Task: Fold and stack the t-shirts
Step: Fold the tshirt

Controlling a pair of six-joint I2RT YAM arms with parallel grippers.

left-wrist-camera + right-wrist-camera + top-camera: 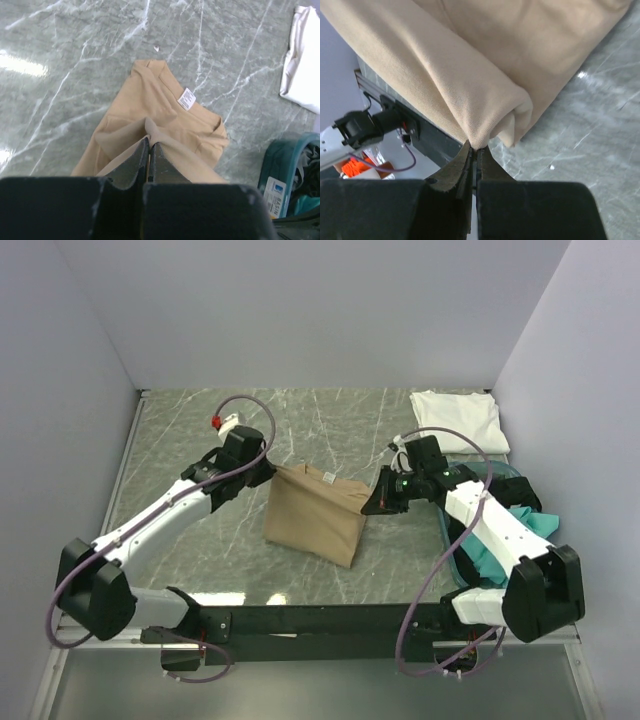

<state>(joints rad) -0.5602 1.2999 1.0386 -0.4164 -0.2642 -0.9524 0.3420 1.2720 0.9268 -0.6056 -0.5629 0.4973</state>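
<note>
The tan t-shirt lies partly folded in the middle of the table, its neck label facing up. My left gripper is shut on the shirt's upper left corner, and my right gripper is shut on its upper right corner. In the left wrist view the fingers pinch a ridge of tan t-shirt. The right wrist view has the gripper pinching a bunched fold of tan t-shirt lifted above the table. A folded white t-shirt rests at the back right.
A shallow teal basket stands at the right under my right arm, holding teal cloth and some dark cloth. Its rim and the white t-shirt appear in the left wrist view. Walls close in the left, back and right.
</note>
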